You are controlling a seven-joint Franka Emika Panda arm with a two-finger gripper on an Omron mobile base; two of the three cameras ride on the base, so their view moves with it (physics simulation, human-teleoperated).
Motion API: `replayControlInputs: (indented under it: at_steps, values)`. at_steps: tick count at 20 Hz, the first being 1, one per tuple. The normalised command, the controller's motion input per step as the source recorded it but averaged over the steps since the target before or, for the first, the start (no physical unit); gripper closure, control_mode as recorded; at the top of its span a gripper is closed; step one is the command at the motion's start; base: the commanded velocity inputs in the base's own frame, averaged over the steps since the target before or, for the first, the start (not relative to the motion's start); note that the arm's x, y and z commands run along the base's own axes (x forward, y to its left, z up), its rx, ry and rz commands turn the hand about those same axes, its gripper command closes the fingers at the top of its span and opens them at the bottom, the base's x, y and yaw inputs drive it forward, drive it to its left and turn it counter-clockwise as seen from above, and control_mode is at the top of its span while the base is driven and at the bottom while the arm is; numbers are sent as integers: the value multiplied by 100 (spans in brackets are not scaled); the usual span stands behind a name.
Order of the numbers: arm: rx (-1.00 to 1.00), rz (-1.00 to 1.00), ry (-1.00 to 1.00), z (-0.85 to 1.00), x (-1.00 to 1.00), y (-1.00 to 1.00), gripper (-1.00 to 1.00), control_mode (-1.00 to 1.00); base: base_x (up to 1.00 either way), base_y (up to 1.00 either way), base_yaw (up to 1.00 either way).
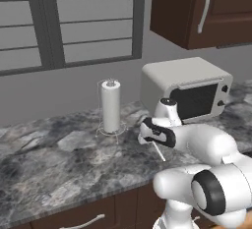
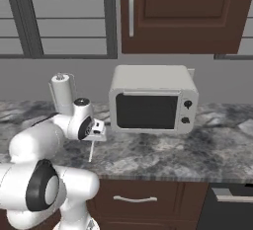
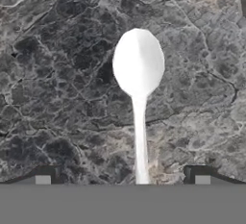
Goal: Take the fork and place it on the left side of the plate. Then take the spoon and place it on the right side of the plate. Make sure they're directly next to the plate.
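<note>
the spoon lies on the tabletop, bowl toward 12 o'clock, handle between the wide-open fingers. descend straight, centred on the handle, before closing.

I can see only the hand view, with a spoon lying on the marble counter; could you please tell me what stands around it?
Observer: A white microwave stands at the back of the counter, behind the arm and to its right.
Operator: Thank you. And on the other side?
Observer: A paper towel roll stands upright on a wire holder, left of the microwave.
Operator: Which way does the spoon lie?
Observer: The spoon has its handle pointing toward the counter's front edge, below the open gripper.
</note>
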Motion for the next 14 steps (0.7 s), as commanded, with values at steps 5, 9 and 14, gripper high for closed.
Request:
replayControlInputs:
  at_steps: [5, 9, 14]
  values:
    - [-4, 0, 1, -44, 43, -5, -100, -100, 0, 0, 0]
    - [-2, 0, 2, -39, 29, -8, -100, -100, 0, 0, 0]
    - [0, 0, 10, -34, 20, -8, -100, -100, 0, 0, 0]
